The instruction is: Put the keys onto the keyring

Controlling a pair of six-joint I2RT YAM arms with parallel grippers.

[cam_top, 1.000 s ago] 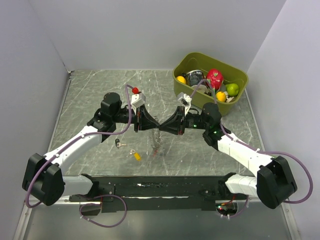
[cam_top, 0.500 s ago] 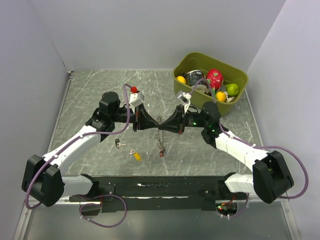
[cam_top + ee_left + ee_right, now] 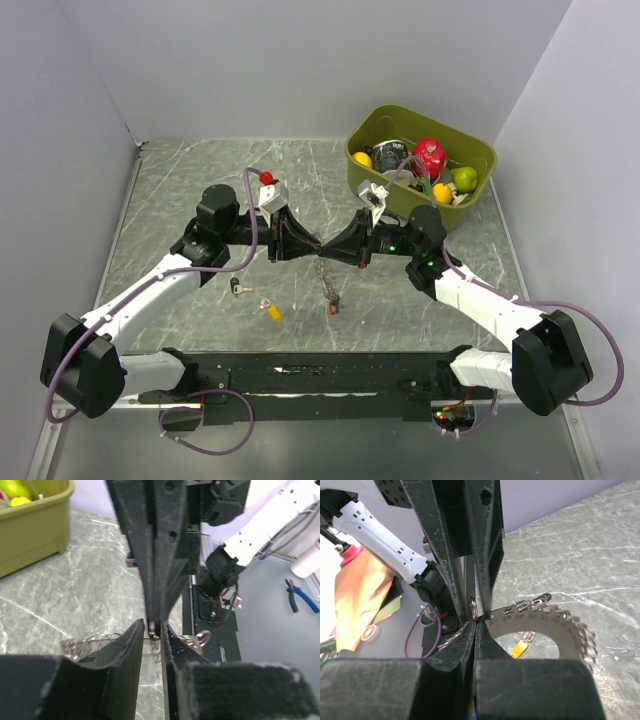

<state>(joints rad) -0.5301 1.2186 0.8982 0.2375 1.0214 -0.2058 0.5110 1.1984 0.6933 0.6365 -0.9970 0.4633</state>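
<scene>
The keyring (image 3: 555, 623) hangs pinched by the right end effector (image 3: 475, 622).

The right pincer (image 3: 476, 622) hides part of the keyring (image 3: 559, 624).

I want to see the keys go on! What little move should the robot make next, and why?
Probably keep the left gripper up at the keyring, by the right fingertips, and close it there again. Its jaws stand slightly apart at the thin metal ring of grey keys, which the right gripper pinches shut.
</scene>
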